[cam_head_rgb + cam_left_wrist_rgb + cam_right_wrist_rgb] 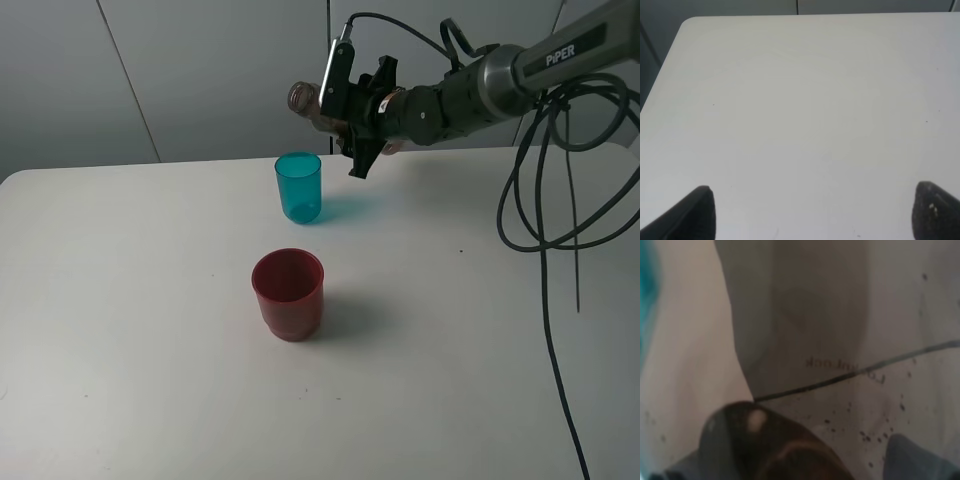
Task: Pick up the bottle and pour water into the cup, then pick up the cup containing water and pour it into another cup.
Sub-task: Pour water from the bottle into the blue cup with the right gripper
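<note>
My right gripper (358, 112) is shut on the smoky grey-brown bottle (306, 101), holding it tipped almost level in the air. Its mouth points left, just above and behind the teal cup (299, 187). That cup stands upright on the white table (120, 300) at the back middle. The dark red cup (288, 293) stands upright in front of it, apart from it. In the right wrist view the bottle (775, 445) is a dark blur close up and the teal cup (647, 300) shows at the edge. My left gripper (815, 215) is open over bare table.
Black cables (545, 200) hang from the right arm over the table's right side. A grey panelled wall (200, 70) stands behind the table. The left wrist view shows the table's far rounded corner (687, 22).
</note>
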Robot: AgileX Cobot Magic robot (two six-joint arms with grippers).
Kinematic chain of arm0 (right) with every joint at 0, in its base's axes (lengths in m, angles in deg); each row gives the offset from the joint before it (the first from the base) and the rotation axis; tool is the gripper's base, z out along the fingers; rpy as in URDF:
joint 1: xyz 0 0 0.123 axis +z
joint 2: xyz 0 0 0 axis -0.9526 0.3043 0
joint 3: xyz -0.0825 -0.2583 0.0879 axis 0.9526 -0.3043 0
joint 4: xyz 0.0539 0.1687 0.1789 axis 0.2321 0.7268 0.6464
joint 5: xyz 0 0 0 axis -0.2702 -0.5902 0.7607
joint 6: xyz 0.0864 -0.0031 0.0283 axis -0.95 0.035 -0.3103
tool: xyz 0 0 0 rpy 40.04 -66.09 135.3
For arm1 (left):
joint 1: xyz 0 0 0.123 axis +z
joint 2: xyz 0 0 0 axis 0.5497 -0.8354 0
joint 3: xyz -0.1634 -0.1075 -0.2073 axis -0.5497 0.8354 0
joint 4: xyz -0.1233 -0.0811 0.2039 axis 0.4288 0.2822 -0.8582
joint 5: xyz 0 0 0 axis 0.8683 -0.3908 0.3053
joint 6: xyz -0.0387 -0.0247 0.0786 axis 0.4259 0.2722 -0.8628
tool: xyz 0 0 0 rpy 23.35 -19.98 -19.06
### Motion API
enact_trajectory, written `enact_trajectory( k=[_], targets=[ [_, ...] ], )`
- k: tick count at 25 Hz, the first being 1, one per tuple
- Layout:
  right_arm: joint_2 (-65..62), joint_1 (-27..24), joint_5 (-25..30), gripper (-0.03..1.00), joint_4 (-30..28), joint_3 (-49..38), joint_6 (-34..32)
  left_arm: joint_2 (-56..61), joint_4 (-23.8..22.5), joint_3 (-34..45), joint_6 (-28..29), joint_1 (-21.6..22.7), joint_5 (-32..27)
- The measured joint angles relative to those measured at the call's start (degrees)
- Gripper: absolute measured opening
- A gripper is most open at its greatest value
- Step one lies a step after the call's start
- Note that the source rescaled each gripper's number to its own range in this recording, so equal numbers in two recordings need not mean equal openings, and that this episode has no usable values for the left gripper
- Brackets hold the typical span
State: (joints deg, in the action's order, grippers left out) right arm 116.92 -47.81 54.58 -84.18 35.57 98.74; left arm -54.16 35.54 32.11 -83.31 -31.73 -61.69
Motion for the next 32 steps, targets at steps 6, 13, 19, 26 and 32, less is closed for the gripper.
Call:
enact_trajectory(
  k=[6, 13, 19, 26, 32],
  targets=[
    [0.0, 0.0, -1.7, 0.07, -0.5, -1.9, 0.0, 0.0, 0.0, 0.0, -0.4, 0.0, 0.0],
    [0.0, 0.0, -7.7, 0.07, -0.6, -1.9, 4.1, 0.0, 0.0, 0.0, -0.4, 0.0, 0.0],
    [0.0, 0.0, -11.3, 0.07, 2.9, -1.9, 12.5, 0.0, 0.0, 0.0, -0.3, 0.0, 0.0],
    [0.0, 0.0, -11.6, 0.07, 5.5, -1.9, 18.9, 0.0, 0.0, 0.0, -0.3, 0.0, 0.0],
    [0.0, 0.0, -12.3, 0.07, 8.5, -1.9, 24.5, 0.0, 0.0, 0.0, -0.3, 0.0, 0.0]
  ],
)
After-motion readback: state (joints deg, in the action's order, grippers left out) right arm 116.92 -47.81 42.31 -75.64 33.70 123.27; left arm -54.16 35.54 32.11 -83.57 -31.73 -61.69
